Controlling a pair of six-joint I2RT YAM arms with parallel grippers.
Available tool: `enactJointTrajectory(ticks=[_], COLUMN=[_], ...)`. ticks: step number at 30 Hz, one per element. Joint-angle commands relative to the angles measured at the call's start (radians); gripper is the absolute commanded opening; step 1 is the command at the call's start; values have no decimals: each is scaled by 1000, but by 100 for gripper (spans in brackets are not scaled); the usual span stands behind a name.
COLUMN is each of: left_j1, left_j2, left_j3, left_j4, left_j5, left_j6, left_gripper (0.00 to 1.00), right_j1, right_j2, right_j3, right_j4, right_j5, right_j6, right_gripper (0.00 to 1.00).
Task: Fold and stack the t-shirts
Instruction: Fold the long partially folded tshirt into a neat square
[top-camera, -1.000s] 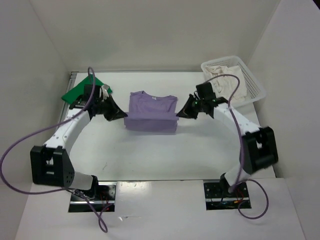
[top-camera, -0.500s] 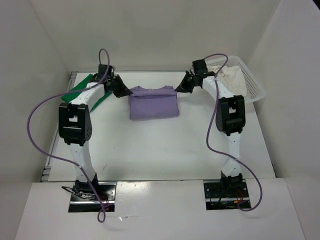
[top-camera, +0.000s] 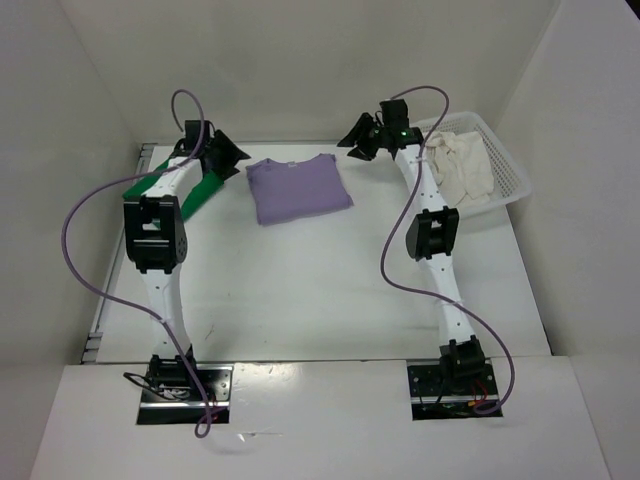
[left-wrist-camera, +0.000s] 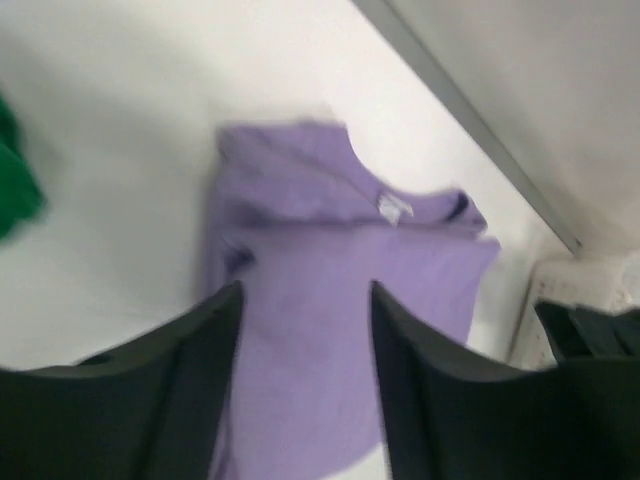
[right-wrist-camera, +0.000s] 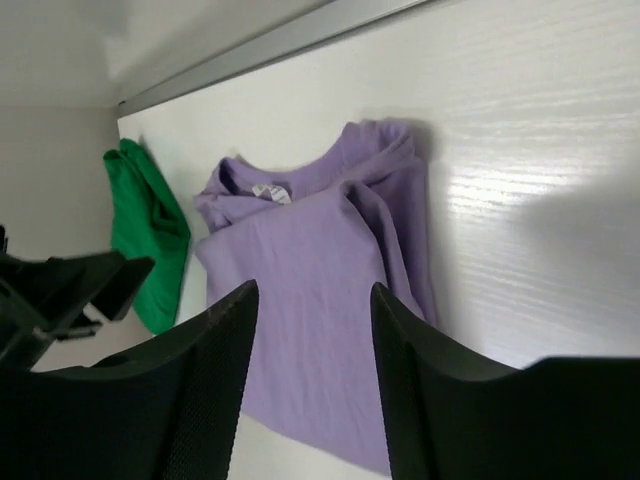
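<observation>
The lavender-purple t-shirt (top-camera: 297, 188) (left-wrist-camera: 340, 260) (right-wrist-camera: 310, 230) lies folded at the back middle of the table, its collar toward the far wall. My left gripper (top-camera: 232, 155) (left-wrist-camera: 305, 295) hovers open off the shirt's left collar corner, nothing between its fingers. My right gripper (top-camera: 352, 135) (right-wrist-camera: 314, 292) hangs open off the right collar corner, also empty. The green t-shirt (top-camera: 207, 189) (right-wrist-camera: 150, 230) lies folded at the back left, partly under my left arm. The cream t-shirt (top-camera: 462, 166) sits crumpled in the basket.
The white mesh basket (top-camera: 512, 170) stands at the back right corner. A metal rail (right-wrist-camera: 270, 45) runs along the table's far edge below the back wall. Both arms stretch far forward from their bases, the left one over the green shirt.
Both grippers held the purple shirt's sides, carried it toward the back wall, then opened and let go. The shirt now lies flat, and both grippers have lifted away.
</observation>
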Motion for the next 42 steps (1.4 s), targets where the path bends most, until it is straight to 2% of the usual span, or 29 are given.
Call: enactJointTrajectory(ticks=[1,3,5,7,8,11,14,18,21,24,29,32,34,38,42], left_j1=[57,70,61,28,-25,-110,-179,-179,-159,-133,-89,-69,-68,-59,-1], left_j2=[-5,-60,-92,-120,-143,-125,-42,1,-80,-156,-183,-261,-325,-530,-609], left_j3=[29,-11,-28,-63,-89,-154,-145,-226,-336,-474,-585,-683,-737,-777,-801], left_j4=[45,85,95,122,153,188,188,188,251,306,306,351,360,322,270], left_j5=[-55,-66,-39,-8,3,44,55,77,67,67,58,95,106,89,18], left_j6=[-44,-44,-44,-30,-17,-7,2,-10,-1,-10,-10,-23,-14,12,77], left_gripper=[65,78,80,74,72,72,71,69,70,72,73,80,86,93,96], right_j1=[-12,-12,-2,24,47,98,120,141,150,150,150,150,150,150,127], right_j2=[26,-40,-69,-103,-103,-115,-106,-85,-33,41,96,116,116,95,11], right_j3=[151,137,128,112,98,85,64,42,32,42,62,62,62,62,71], right_j4=[-151,-198,-253,-277,-277,-289,-298,-280,-258,-269,-278,-298,-307,-321,-331], right_j5=[-51,24,47,47,34,-3,0,0,-29,4,4,13,23,58,61], right_j6=[-5,-72,-104,-124,-134,-143,-152,-152,-152,-152,-152,-152,-152,-152,-152], right_gripper=[55,55,50,39,25,8,8,7,7,6,5,5,5,5,7])
